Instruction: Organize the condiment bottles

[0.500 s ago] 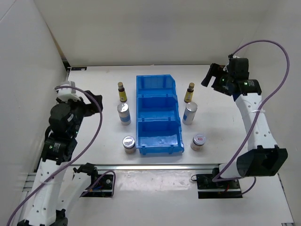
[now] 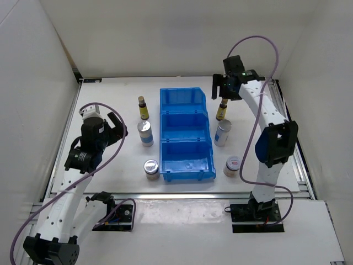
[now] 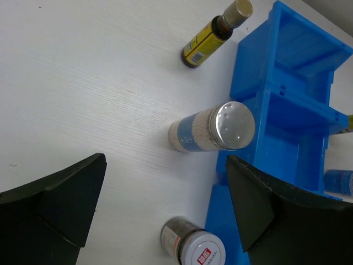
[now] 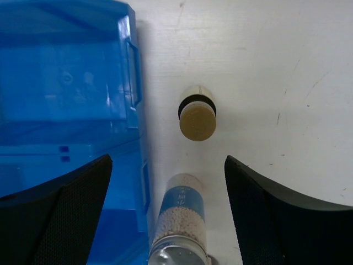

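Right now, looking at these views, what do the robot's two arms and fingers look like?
The left arm and right arm are white tubular links with black joints, each trailed by a looping purple cable. Their fingers are broad, black and wedge-shaped.

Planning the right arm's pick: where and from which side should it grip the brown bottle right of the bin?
Probably from straight above, closing on the brown bottle just below its tan cap. It stands upright, with the blue bin on one side and a shaker close by, so sideways room is tight.
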Tool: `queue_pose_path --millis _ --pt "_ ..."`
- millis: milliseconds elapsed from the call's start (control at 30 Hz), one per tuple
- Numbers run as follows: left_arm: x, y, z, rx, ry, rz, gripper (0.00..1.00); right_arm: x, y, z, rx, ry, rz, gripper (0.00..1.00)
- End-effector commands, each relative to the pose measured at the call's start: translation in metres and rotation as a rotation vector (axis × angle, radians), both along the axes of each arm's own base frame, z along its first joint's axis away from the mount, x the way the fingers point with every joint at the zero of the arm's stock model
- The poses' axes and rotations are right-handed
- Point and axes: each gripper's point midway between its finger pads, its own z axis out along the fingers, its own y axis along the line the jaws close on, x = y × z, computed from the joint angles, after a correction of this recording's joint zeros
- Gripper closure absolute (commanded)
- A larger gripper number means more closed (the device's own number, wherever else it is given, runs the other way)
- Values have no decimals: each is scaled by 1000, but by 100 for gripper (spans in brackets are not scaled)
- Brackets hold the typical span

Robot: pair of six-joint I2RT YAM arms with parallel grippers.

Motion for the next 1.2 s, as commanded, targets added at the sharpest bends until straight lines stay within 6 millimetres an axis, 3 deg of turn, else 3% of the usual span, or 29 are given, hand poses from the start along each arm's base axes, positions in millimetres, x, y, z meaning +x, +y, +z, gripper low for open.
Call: queue_pose_path --millis 0,133,267,533,600,833,933,1133,1167 --pt "-5 10 -10 47 12 25 0 -3 -14 -3 -95 4 -35 15" --pt "-7 7 -26 58 65 0 0 7 -20 -29 -150 40 -62 16" --pt "-8 -1 -36 33 100 -28 0 14 -22 -38 -174 49 -76 19" --pt "1 -3 -51 47 168 -29 0 31 -30 -62 -169 74 -88 44" --pt "1 -3 -53 49 177 -29 0 36 -27 -65 -158 68 -82 45" --pt "2 -5 -56 45 187 -37 0 43 -25 -62 -123 52 -84 75" --pt "2 -5 -56 45 187 -37 0 44 -24 -52 -115 26 -85 87" --pt "3 -5 -61 49 205 -37 0 44 -24 -28 -100 -22 -88 100" --pt "2 -6 -61 44 206 -44 0 47 -24 -11 -92 -68 -83 100"
